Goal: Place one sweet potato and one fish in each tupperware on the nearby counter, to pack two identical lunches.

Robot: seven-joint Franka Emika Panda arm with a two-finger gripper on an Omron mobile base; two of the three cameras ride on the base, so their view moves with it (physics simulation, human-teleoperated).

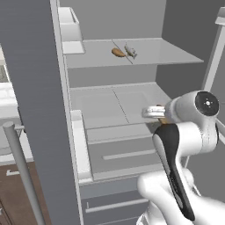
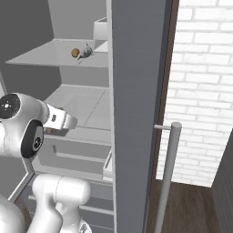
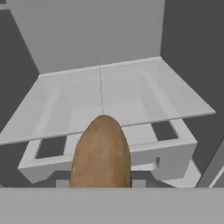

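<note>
Fridge shelves ahead, my gripper (image 3: 101,186) clamps the sweet potato (image 3: 101,153) at six o'clock: firm, heavyish, mid-body grip suits.

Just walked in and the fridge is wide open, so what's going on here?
The robot arm is reaching into the open fridge, its hand closed around a sweet potato above the middle shelf. On the upper shelf another sweet potato and a fish lie side by side.

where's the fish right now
The fish lies on the fridge's upper shelf, right beside a sweet potato; in the right base view the fish sits just right of that potato.
</note>
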